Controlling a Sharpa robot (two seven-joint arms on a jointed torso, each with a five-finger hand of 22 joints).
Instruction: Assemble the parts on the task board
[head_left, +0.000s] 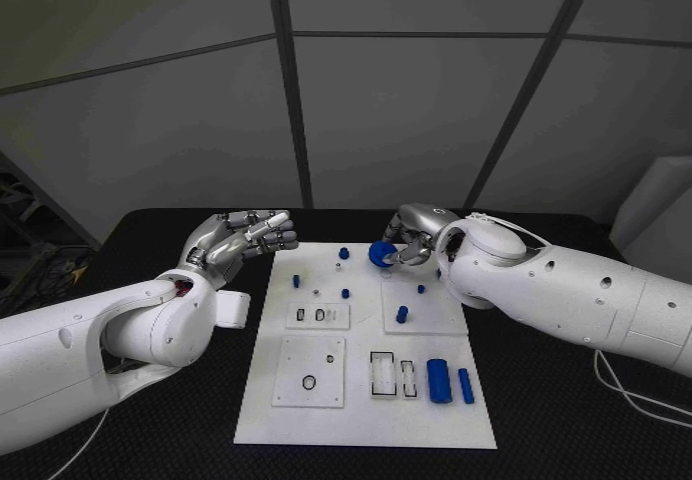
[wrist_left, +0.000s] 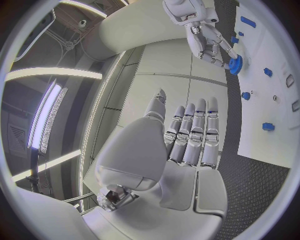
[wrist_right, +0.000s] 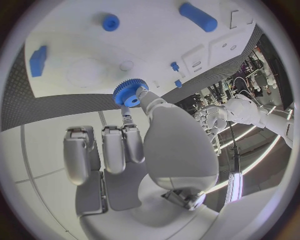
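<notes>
White task board (head_left: 433, 425) flat in the middle of the frame, long way running from the bottom up toward the far table edge. Strips of black table (head_left: 562, 420) bare on both sides of it and below it, with the most open room at lower right.

Right hand (head_left: 408, 238) just above the board's top edge, a bit right of center. Small blue gear (head_left: 382, 252) pinched at the fingertips, held up off the board. In the right wrist view, gear (wrist_right: 130, 93) seen face on, teeth all round, round hole in its middle, pressed between thumb and a finger; other fingers (wrist_right: 112, 150) side by side and straight.

Left hand (head_left: 238, 243) at upper left of the board, off its edge, over the black table. Fingers held out straight, nothing in them. In the left wrist view, fingers (wrist_left: 194, 135) close together, side by side.

Two long blue cylinders (head_left: 450, 381) lying side by side at the board's lower right, long way pointing up and down the frame. Small blue pegs (head_left: 296, 282) standing upright near the board's top. One more blue piece (head_left: 402, 315) upright on the raised square at right of center.

No words or labels that can be read anywhere.
</notes>
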